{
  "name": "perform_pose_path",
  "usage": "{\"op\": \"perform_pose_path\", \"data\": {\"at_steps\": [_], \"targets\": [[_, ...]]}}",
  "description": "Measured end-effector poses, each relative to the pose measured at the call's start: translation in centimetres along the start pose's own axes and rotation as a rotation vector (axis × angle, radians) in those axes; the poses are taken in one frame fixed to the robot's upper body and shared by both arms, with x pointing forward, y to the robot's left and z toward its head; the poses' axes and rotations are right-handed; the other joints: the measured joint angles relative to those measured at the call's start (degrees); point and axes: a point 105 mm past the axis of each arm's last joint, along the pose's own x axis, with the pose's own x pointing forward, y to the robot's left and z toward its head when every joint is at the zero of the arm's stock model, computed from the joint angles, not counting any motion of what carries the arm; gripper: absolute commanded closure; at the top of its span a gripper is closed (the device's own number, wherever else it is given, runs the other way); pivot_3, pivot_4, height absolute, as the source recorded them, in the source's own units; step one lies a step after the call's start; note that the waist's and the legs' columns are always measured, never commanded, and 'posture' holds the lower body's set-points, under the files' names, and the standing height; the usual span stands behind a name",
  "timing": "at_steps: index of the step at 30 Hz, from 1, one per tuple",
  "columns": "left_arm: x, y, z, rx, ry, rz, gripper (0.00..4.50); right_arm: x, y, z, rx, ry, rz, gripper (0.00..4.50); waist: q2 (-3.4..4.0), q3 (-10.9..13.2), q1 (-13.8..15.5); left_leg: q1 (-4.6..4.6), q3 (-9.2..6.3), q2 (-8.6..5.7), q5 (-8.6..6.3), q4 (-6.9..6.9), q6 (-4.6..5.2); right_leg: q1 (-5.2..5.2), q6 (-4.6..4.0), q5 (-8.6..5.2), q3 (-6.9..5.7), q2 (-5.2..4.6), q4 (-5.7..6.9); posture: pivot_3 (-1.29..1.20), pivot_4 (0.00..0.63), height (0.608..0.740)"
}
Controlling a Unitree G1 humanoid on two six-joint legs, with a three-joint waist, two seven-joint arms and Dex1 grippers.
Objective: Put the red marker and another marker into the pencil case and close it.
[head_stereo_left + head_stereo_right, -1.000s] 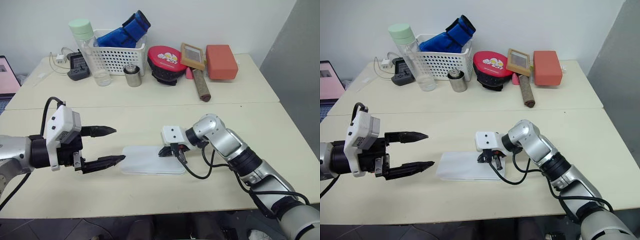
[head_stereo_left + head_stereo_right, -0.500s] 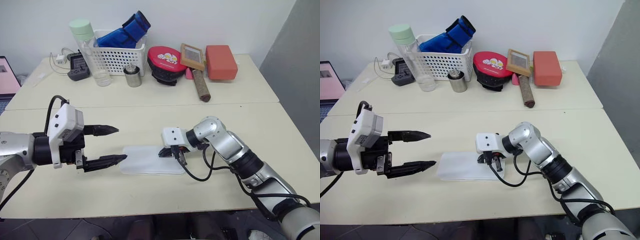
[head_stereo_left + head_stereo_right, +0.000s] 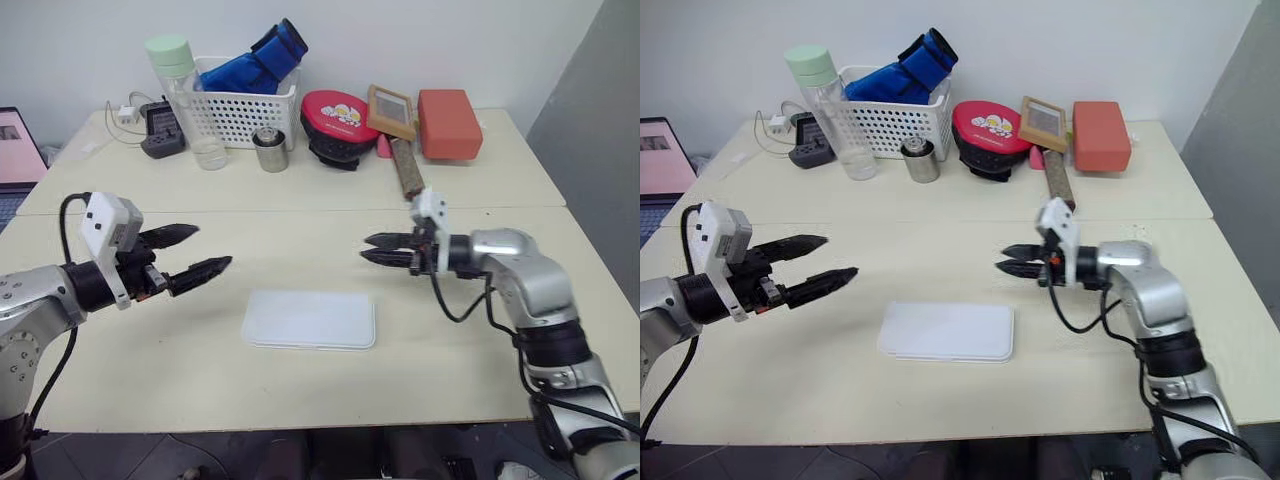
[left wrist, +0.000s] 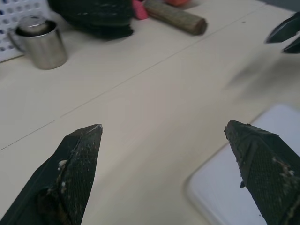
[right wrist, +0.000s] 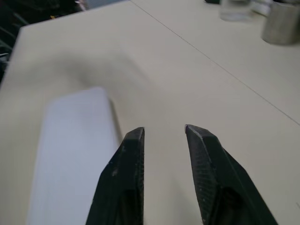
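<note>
My left gripper (image 3: 200,252) hovers above the counter (image 3: 300,380) on the left side, its fingers (image 4: 79,159) spread wide and empty, pointing toward the middle. The pencil case (image 3: 309,320) lies flat and closed at the centre of the counter, apart from both grippers. My right gripper (image 3: 372,248) hangs above the counter to the right of the case and beyond it, its fingers (image 5: 126,178) parted by a narrow gap, holding nothing. Neither marker can be seen.
</note>
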Motion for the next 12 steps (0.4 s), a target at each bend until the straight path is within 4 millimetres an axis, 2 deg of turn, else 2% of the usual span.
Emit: {"op": "perform_pose_path", "data": {"at_steps": [2, 5, 8, 10, 12], "targets": [[-0.2, 1.1, -0.6, 0.007, 0.004, 0.056, 0.0, -1.4, -1.0, -0.2, -0.006, 0.019, -0.073, 1.94, 0.0, 0.0, -0.11, 0.03, -0.01, 0.05, 0.0, -0.01, 0.0, 0.0, 0.0, 0.0, 0.0, 0.0, 0.02, 0.0, 0.15, 0.74], [-0.4, 2.9, -1.6, -0.011, -0.002, 0.143, 0.0, -3.5, -2.3, -1.3, 0.023, 0.058, -0.178, 1.09, 0.0, 0.0, 0.05, 0.01, -0.03, 0.06, 0.0, 0.0, 0.0, 0.01, 0.0, 0.0, -0.04, 0.0, 0.02, 0.0, 0.15, 0.74], [-0.5, 3.4, -2.3, -0.022, 0.005, 0.163, 0.0, -4.1, -2.6, -1.7, 0.042, 0.066, -0.206, 0.36, 0.0, 0.0, -0.09, 0.01, 0.0, 0.05, 0.0, 0.01, 0.0, 0.01, 0.0, 0.0, 0.0, 0.0, 0.02, 0.0, 0.15, 0.74], [-0.5, 3.5, -2.2, -0.012, -0.001, 0.168, 0.0, -4.3, -2.8, -1.6, 0.043, 0.063, -0.219, 0.02, 0.0, 0.0, -0.06, 0.01, -0.02, 0.05, 0.0, 0.01, 0.0, 0.02, 0.0, 0.0, -0.02, 0.0, 0.02, 0.0, 0.15, 0.74], [-0.7, 4.0, -2.5, -0.02, 0.002, 0.184, 0.0, -4.7, -3.2, -1.5, 0.045, 0.057, -0.246, 0.02, 0.0, 0.0, -0.01, 0.0, -0.02, 0.05, 0.0, 0.0, 0.0, 0.02, 0.0, 0.0, -0.03, 0.0, 0.02, 0.0, 0.15, 0.74]]}}
